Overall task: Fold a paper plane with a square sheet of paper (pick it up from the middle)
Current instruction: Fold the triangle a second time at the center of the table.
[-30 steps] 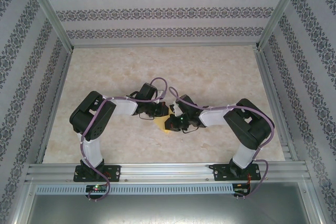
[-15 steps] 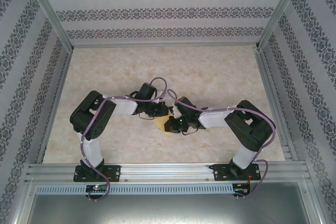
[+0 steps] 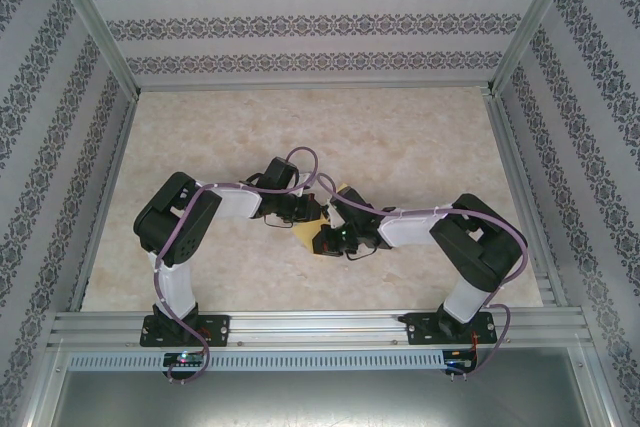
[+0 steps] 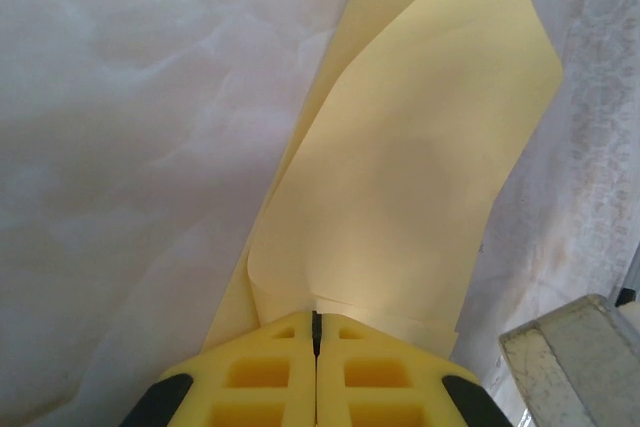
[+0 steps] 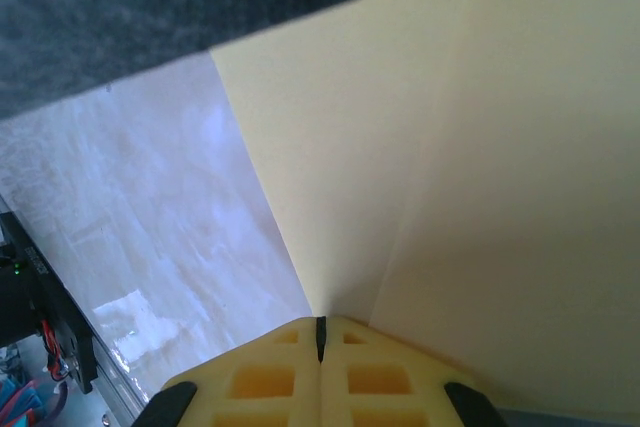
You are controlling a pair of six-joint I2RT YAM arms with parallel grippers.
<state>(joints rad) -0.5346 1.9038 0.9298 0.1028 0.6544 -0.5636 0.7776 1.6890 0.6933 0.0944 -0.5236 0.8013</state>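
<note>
While it is held over the counter (image 3: 420, 137), the folded paper (image 4: 420, 177) is pinched by the left fingers (image 4: 262, 375) and the right fingers (image 5: 268, 379), both closed on it.

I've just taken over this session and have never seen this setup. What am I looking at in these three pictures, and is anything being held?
These are two robot arms bolted at the near edge of a marble-patterned table. The wide picture comes from a fixed camera above and behind them, so the left arm is on the left and the right arm on the right. The other two pictures come from a small camera on each wrist, looking along that arm's own yellow fingers. The left hand and the right hand are both shut on the same pale yellow sheet of paper, pinching it at their fingertips. The paper is creased and bowed, not flat, near the table's middle.
</note>
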